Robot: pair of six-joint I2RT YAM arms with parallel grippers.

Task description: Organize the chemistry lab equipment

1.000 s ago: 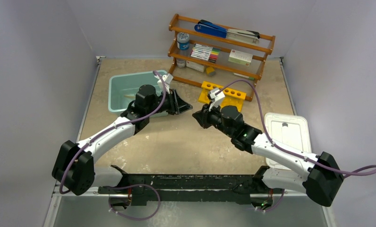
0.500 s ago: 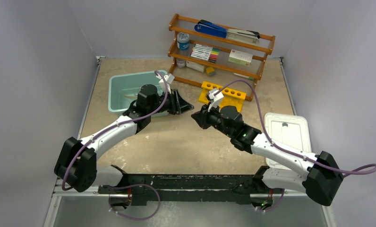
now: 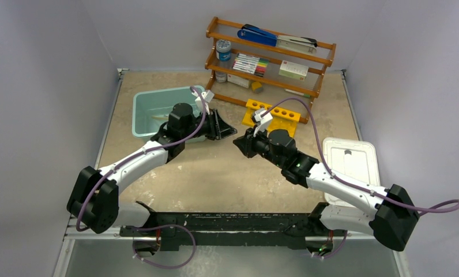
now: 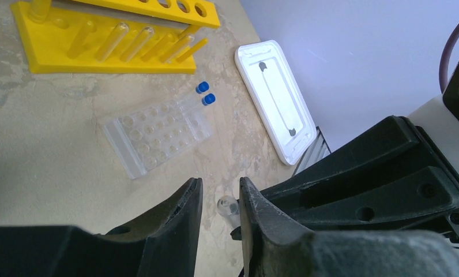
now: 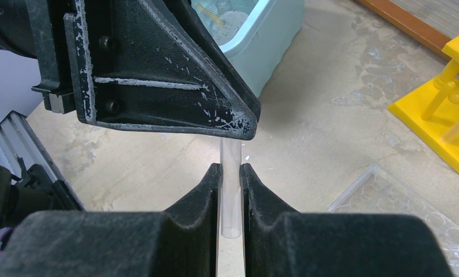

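My right gripper (image 5: 231,173) is shut on a clear test tube (image 5: 231,196) and holds it above the table, pointing at my left gripper. My left gripper (image 4: 220,193) is open, and the tube's round end (image 4: 228,206) shows between its jaws, close to the right one. In the top view the two grippers meet tip to tip at mid-table, left (image 3: 229,131) and right (image 3: 237,143). The yellow holed rack (image 4: 100,57) lies beyond with several tubes in it. A clear well plate (image 4: 158,135) and two blue-capped vials (image 4: 203,93) lie near it.
The teal bin (image 3: 147,109) stands at the left behind my left arm. Its white lid (image 3: 350,164) lies at the right. A wooden shelf (image 3: 270,55) with markers and a blue stapler stands at the back. Grey walls close in both sides.
Both grippers have edged a little closer together. The right one still holds the tube, whose end now sits between the left jaws.
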